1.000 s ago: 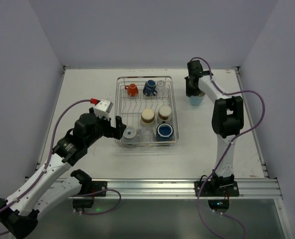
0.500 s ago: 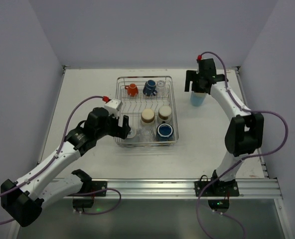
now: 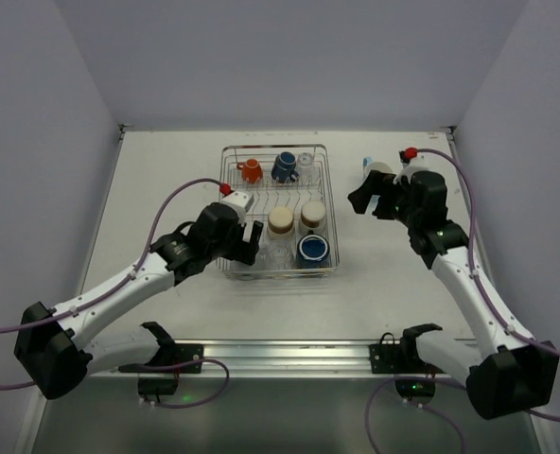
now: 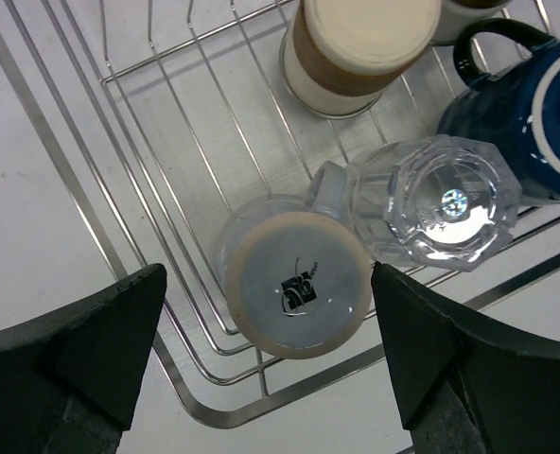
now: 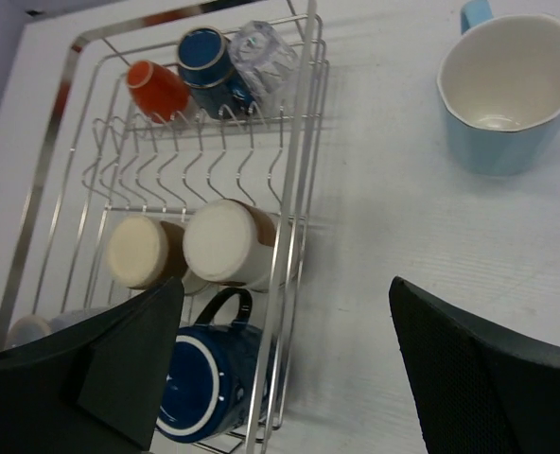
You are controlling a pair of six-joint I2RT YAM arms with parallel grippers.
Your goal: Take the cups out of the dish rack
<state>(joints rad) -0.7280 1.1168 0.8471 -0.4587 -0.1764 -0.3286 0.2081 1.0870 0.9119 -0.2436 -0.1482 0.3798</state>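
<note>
Left gripper point(image 4: 266, 274): fingers spread wide, nothing between them; hangs over the near-left corner of the rack point(image 4: 119, 142). Under the gap sits an upturned pale mug point(image 4: 299, 284), base up, small dark mark on the base; just beside it on the right, near glass point(image 4: 436, 199), also upturned; both inside the rack wall. Whether the mug's handle touches the glass cannot be told.

Rack stands mid-table point(image 3: 166, 170), long side running away from the arms.
- Far row, left to right: orange mug point(image 5: 157, 90); far blue mug point(image 5: 204, 57); far glass point(image 5: 266, 57); all tipped against the tines.
- Middle: left tumbler point(image 5: 138, 251) and right tumbler point(image 5: 228, 244), side by side, cream ends toward the camera, brown band below.
- Near-right corner: near blue mug point(image 5: 200, 388), white ring facing up, handle toward the far side.

Right gripper point(image 5: 285, 284): fingers well apart, clamped on nothing; held above the table between the rack's right wall and the upright pale mug point(image 5: 507, 95). That mug stands on the table right of the rack, outside it, mouth up, handle toward the far edge; apart from both fingers.
</note>
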